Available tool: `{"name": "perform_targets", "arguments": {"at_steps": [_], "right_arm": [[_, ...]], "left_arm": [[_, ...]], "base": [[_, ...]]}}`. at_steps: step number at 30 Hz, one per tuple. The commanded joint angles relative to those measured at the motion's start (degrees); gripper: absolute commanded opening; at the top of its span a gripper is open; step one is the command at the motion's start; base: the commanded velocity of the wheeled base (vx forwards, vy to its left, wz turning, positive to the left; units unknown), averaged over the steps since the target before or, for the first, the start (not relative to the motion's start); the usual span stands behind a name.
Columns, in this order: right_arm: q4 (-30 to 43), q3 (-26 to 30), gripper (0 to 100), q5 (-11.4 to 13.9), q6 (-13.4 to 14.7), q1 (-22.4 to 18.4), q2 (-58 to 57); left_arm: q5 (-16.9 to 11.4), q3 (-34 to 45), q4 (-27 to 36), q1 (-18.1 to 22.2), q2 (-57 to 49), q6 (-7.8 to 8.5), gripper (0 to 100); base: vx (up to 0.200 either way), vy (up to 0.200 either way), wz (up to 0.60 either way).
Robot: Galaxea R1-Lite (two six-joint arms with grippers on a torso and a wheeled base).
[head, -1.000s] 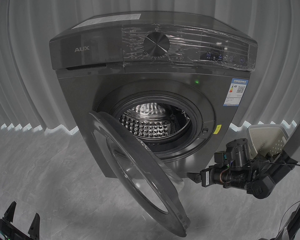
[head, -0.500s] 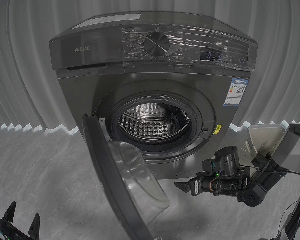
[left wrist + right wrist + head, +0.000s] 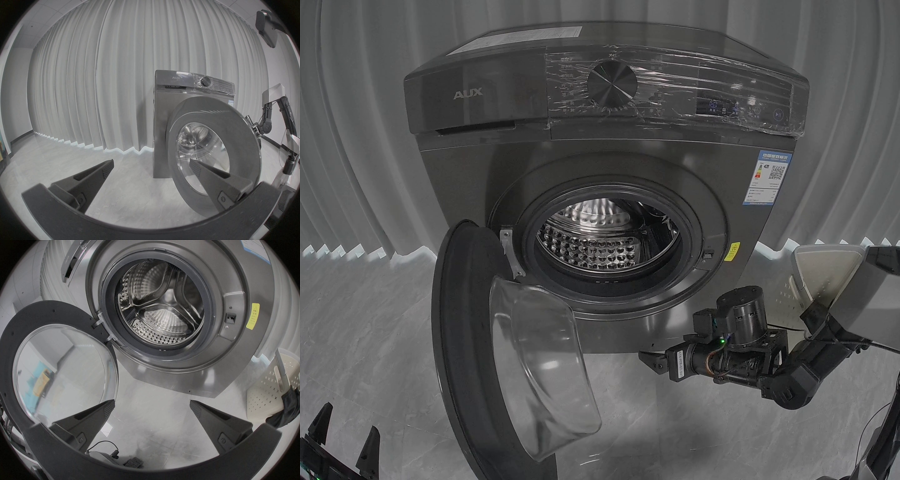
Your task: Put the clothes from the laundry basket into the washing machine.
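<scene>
The washing machine [image 3: 600,187] takes up the middle of the head view, with its steel drum [image 3: 594,240] showing through the round opening. Its door [image 3: 462,350] hangs wide open at lower left. The pale laundry basket [image 3: 825,275] stands at the right edge beside the machine, a dark cloth [image 3: 286,410] at its rim. The right gripper [image 3: 651,361] hovers low, right of centre, before the machine, fingers spread. The left gripper [image 3: 344,437] sits in the lower left corner, fingers likewise spread.

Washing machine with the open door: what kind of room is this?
Probably a laundry corner staged in a lab or showroom: a front-loading washing machine stands on a shiny floor, a laundry basket beside it, and long curtains hang behind.
</scene>
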Motion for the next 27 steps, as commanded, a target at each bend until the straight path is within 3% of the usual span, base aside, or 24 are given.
{"name": "perform_targets", "arguments": {"at_steps": [1, 7, 9, 12, 20, 27], "right_arm": [[-0.1, -0.7, 100, 0.0, 0.2, 0.6, 0.9], [-0.1, -3.1, 100, -0.7, 2.0, 2.9, 2.6], [-0.2, -4.7, 100, -2.6, 2.2, 3.1, 3.9], [-2.0, -5.4, 100, -3.3, 2.8, 3.7, 4.8], [-2.4, -8.3, 100, -3.6, 3.3, 3.8, 8.3], [-4.0, -10.9, 100, -3.4, 3.5, 7.0, 11.1]], "left_arm": [[0.0, 0.9, 0.0, 0.0, -1.0, 0.03, 100], [0.0, 0.9, 0.0, 0.0, -1.0, 0.03, 100], [0.0, 0.9, 0.0, 0.0, -1.0, -0.06, 100], [0.0, 0.9, 0.0, -0.1, -1.0, -0.06, 100], [0.0, 0.9, 0.0, -0.1, -1.0, 0.20, 100], [0.1, 0.9, 0.0, 0.0, -1.0, 0.20, 100]], "base": [[0.000, 0.000, 0.00], [0.000, 0.000, 0.00], [0.000, 0.000, 0.00], [-0.067, 0.000, 0.00], [-0.200, 0.000, 0.00], [0.000, 0.000, 0.00]]}}
